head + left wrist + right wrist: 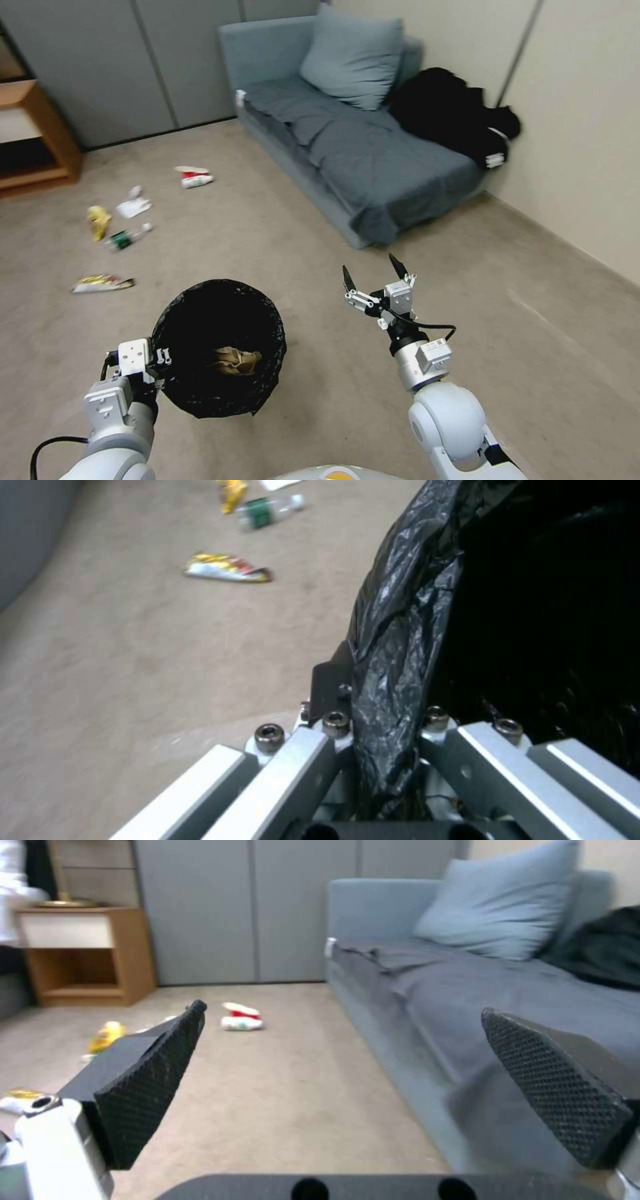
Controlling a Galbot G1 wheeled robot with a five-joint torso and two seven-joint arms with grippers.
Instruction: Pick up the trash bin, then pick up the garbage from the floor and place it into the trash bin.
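Near my left side, the left gripper (160, 365) clamps the trash bin (217, 347) rim; crumpled tan paper (237, 361) lies inside. My right gripper (377, 280) hovers wide, empty. Far left, bottle (127, 237), snack wrapper (102, 283), squashed cup (195, 177) await pickup.

The head camera looked down and forward over the carpet toward the sofa (360, 143). The left wrist camera sat close against the trash bin (400, 630) rim. The right wrist camera faced level, low, sharing the sofa and squashed cup (241, 1017).
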